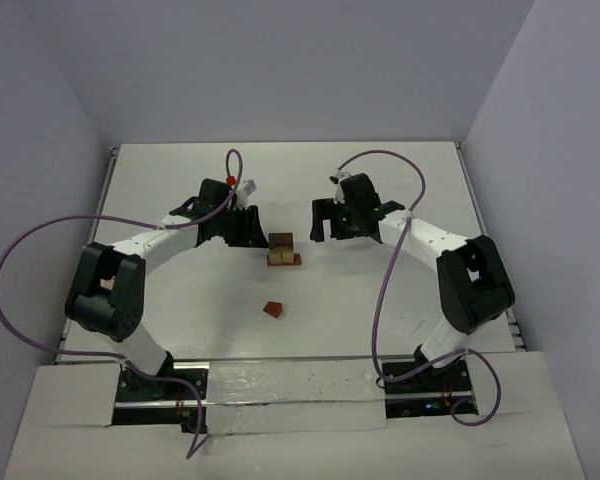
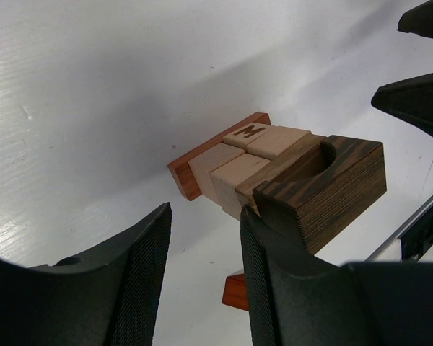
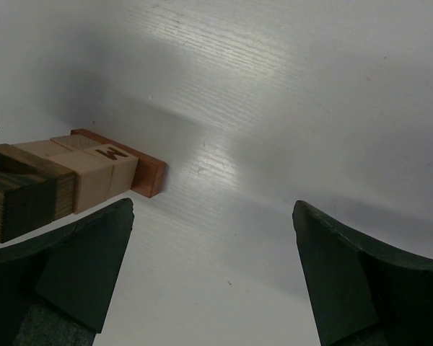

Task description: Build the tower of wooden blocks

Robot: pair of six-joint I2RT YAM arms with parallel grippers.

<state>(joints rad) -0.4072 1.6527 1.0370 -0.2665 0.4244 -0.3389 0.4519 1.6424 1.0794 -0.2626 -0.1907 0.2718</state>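
Note:
The wood block tower [image 1: 282, 250] stands mid-table: a reddish-brown base [image 2: 184, 169], tan cubes [image 2: 234, 169] with one marked M, and a dark brown notched block [image 2: 332, 180] on top. A loose reddish block [image 1: 272, 310] lies nearer the arm bases, and the left wrist view shows it too [image 2: 236, 290]. My left gripper [image 1: 250, 232] hovers just left of the tower, open about halfway [image 2: 204, 216], with nothing between its fingers; the dark block sits just beyond its right finger. My right gripper [image 1: 325, 222] hangs right of the tower, wide open [image 3: 213, 209] over bare table, with the tower [image 3: 94, 173] off to its left.
The white tabletop [image 1: 380, 300] is ringed by grey walls. Purple cables [image 1: 385, 300] loop off both arms. The right gripper's black fingers [image 2: 418, 94] show just beyond the tower in the left wrist view.

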